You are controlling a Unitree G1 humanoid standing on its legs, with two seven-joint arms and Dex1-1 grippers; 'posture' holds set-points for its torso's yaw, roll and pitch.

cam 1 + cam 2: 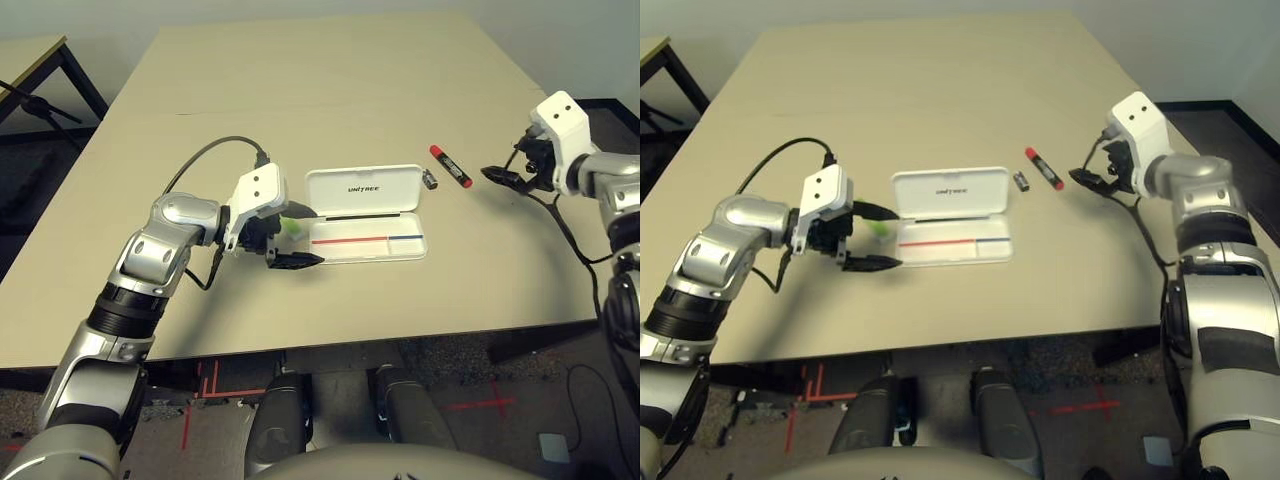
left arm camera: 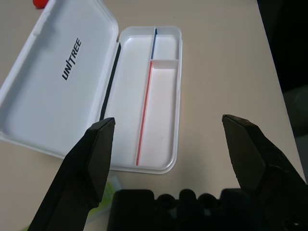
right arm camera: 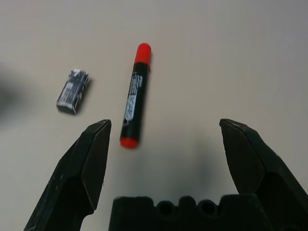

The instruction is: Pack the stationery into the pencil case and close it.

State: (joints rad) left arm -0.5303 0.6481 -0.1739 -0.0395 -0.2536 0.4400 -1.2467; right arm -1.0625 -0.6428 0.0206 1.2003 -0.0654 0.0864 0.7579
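Left eye view: the left gripper (image 1: 305, 236), spread and empty, is by the green bar (image 1: 291, 228), beside the open, unfilled pencil case (image 1: 407, 249). Right of that lie the small block (image 1: 430, 180) and red marker (image 1: 451, 166), then the right gripper (image 3: 165, 124), also wide open. Packing seems about to begin; next, either gripper must line up and close on a piece.

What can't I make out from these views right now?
- Light-green bar: partly hidden by the left gripper in both eye views and the left wrist view.
- Marker: its smaller lettering is too blurred to read, right wrist view.
- Small dark-and-silver block: print too blurred to read, right wrist view.
- Red thing: cut off by the left wrist view's edge.
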